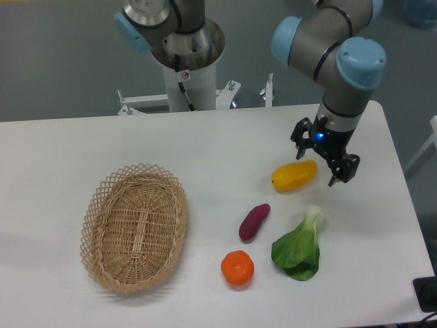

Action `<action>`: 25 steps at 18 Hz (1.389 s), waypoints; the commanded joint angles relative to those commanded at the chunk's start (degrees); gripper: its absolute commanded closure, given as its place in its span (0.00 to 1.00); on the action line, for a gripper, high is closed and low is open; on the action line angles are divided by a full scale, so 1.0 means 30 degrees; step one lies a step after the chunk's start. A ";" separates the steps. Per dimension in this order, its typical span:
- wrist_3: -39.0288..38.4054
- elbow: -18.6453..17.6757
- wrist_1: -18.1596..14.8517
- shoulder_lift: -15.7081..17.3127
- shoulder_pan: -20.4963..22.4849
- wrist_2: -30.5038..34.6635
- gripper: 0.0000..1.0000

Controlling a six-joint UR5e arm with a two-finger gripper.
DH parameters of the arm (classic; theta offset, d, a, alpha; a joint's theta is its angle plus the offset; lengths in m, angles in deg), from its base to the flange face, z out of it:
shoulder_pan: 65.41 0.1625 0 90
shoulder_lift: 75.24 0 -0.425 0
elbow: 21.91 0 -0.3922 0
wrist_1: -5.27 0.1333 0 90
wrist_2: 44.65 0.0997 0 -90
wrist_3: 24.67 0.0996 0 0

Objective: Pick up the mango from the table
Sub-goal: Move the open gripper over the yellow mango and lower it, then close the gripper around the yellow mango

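Lying toward the right edge of the table (61,150), beyond the purple sweet potato (254,222) and the leafy green (298,249), the mango (294,175) was not yet lifted. Its long axis ran roughly left to right, with the right end tilted slightly toward the far edge. The gripper (321,156) hung just beyond that right end, fingers apart and empty. Approach appeared nearly done; descent, closure and lift were judged to remain.

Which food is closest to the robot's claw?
The mango. It lies just left of the open gripper; the sweet potato, orange and greens lie farther away.
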 joint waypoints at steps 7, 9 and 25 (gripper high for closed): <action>-0.0057 -0.0823 0.0884 -0.0557 -0.0087 0.1465 0.00; -0.0028 -0.0882 0.0855 -0.0528 -0.0087 0.1523 0.00; -0.0379 -0.2083 0.1441 -0.0879 -0.0292 0.1494 0.00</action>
